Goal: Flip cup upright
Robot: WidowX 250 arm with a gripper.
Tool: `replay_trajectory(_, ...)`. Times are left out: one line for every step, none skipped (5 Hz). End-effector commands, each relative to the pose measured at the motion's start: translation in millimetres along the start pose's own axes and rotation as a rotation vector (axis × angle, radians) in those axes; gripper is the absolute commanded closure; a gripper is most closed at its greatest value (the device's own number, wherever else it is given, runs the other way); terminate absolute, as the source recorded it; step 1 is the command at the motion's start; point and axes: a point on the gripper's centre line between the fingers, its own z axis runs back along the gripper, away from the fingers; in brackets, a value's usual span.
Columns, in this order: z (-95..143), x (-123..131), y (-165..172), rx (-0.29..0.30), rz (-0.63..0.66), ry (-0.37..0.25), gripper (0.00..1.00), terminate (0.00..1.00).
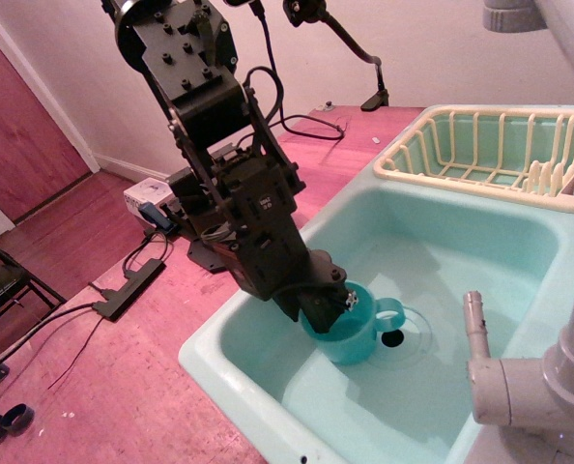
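The teal cup stands upright on the floor of the pale mint sink, just left of the drain, with its loop handle pointing right. My gripper reaches down from the upper left and its black fingers are closed over the cup's near left rim, one finger inside the cup. The arm hides the left part of the rim.
The drain hole lies right of the cup. A grey faucet stands at the front right, with its lever near the cup. A cream dish rack sits behind the sink. The arm's base stands to the left.
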Motion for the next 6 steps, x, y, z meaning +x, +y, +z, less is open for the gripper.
replay_trajectory(52.1,-14.7,30.7,-0.033,-0.125,0.058,0.00,0.00)
replay_trajectory(100.2,-32.3,46.5,-0.133,-0.225,0.145,0.00,0.00)
replay_trajectory(127.4,-37.7,45.2,-0.196,-0.248,0.162,0.00,0.00)
replay_trajectory(127.4,-37.7,45.2,-0.196,-0.248,0.162,0.00,0.00)
replay_trajectory(127.4,-37.7,45.2,-0.196,-0.248,0.162,0.00,0.00)
replay_trajectory(127.4,-37.7,45.2,-0.196,-0.248,0.162,0.00,0.00)
